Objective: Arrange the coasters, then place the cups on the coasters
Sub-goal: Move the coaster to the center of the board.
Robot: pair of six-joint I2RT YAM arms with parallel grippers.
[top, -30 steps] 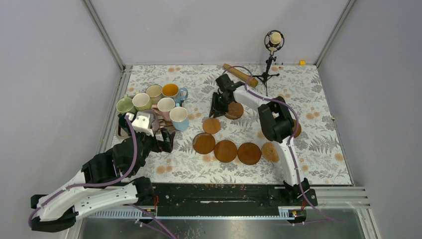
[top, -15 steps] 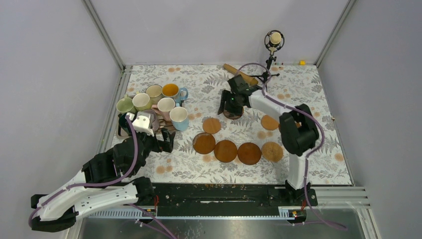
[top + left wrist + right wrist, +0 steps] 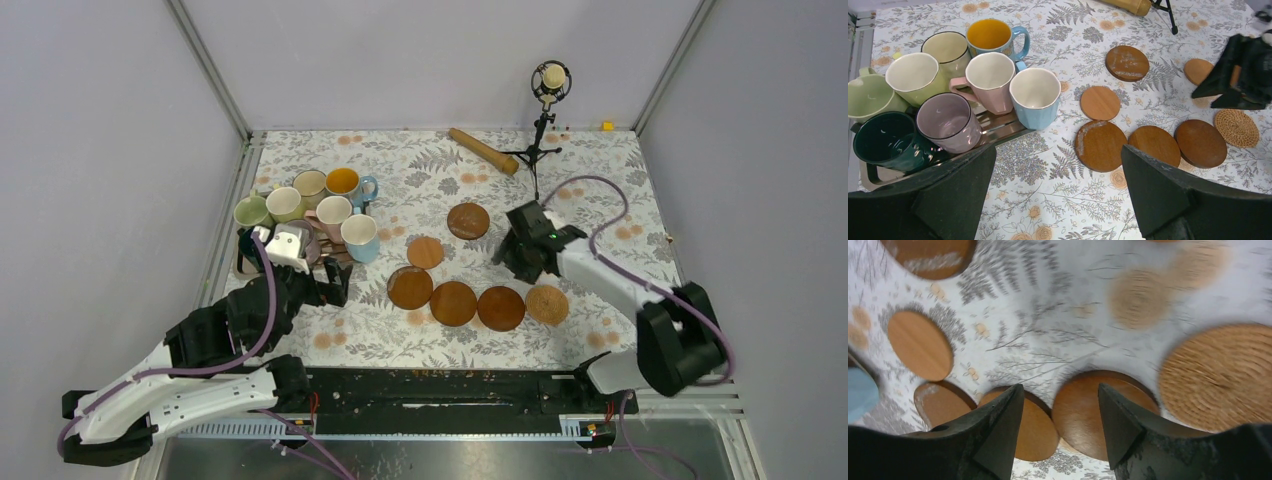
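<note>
Right pincer point(image 3: 1059, 388) open and empty, hovering. Dark wooden coaster point(image 3: 1083, 410) lies just beyond its tips, woven coaster point(image 3: 1220, 375) to its right. I judge them light, stiff, thin; I'd pinch across the rim.

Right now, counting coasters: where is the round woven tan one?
Top view: the woven round coaster ends the near row on the right, beside a dark wooden coaster.

Brown coasters point(image 3: 453, 303) flat mid-table, four in a near row, cups point(image 3: 333, 212) clustered upright at left
</note>
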